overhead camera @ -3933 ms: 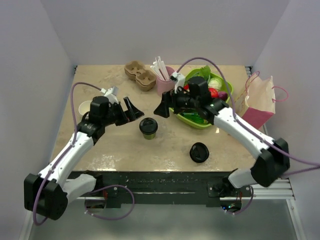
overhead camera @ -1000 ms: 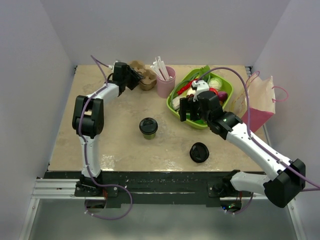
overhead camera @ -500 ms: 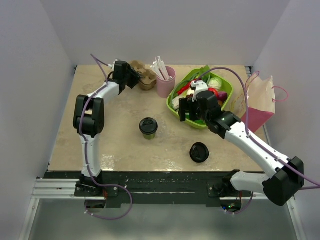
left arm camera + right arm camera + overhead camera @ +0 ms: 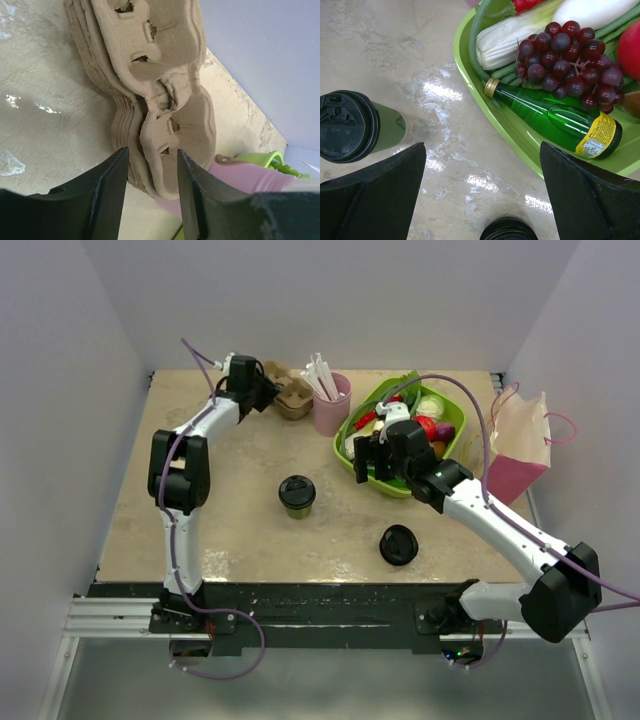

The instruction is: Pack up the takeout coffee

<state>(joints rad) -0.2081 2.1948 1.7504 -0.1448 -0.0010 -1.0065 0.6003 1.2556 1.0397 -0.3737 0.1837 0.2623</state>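
Observation:
The takeout coffee (image 4: 297, 495), an olive-green cup under a black lid, stands upright mid-table; the right wrist view has it at the left edge (image 4: 350, 127). My right gripper (image 4: 362, 462) hovers open between that cup and the green tray, nothing between its fingers (image 4: 482, 150). At the back of the table my left gripper (image 4: 266, 396) is open, its jaws straddling the near end of the top carrier of a stack of brown pulp cup carriers (image 4: 165, 75). A small gap shows beside the right finger (image 4: 190, 190). The pink bag (image 4: 520, 445) stands at the far right.
A loose black lid (image 4: 398, 544) lies near the front, also low in the right wrist view (image 4: 509, 230). A pink cup of straws (image 4: 330, 405) stands right of the carriers. The green tray (image 4: 470, 75) holds a green bottle (image 4: 555, 117), grapes (image 4: 570, 55) and vegetables.
My left gripper has moved from mid-table to the carrier stack and its jaws have narrowed. My right gripper has moved to the right, still wide open.

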